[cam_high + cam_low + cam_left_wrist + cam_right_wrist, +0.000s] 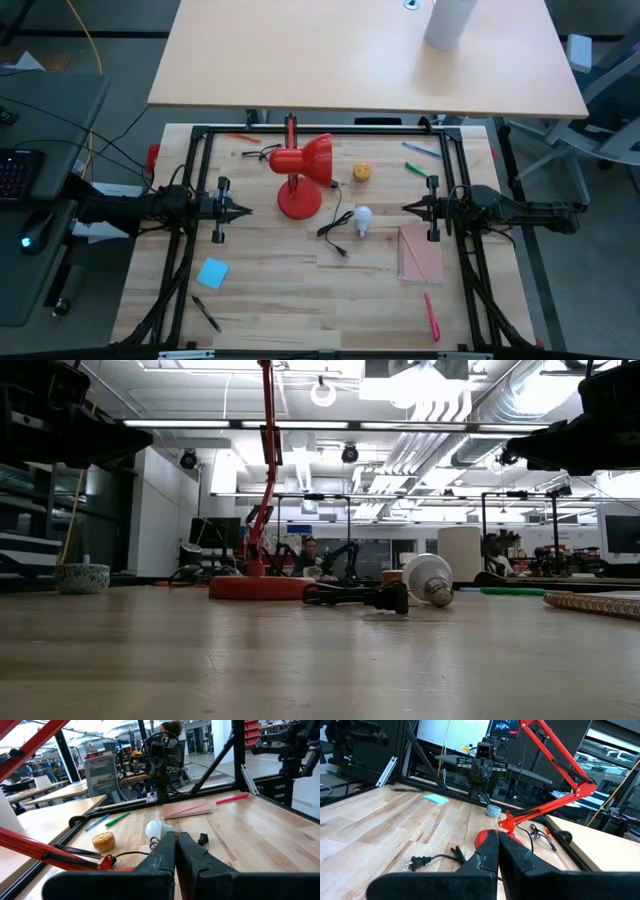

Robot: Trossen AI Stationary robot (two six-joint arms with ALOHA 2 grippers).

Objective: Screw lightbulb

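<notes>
Spanning a bright workshop, pale wooden tabletop (300,290).

Two black jointed arms, each end effector (243,210) tapering to dark fingers

Red lamp (300,170) and cord (335,228) beside lightbulb (362,217); pens, notebook and sticky note elsewhere.

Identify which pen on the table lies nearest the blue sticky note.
The black pen, just below the blue note at the table's front-left. The pink pen lies front-right; the green and blue pens lie back-right.
</notes>
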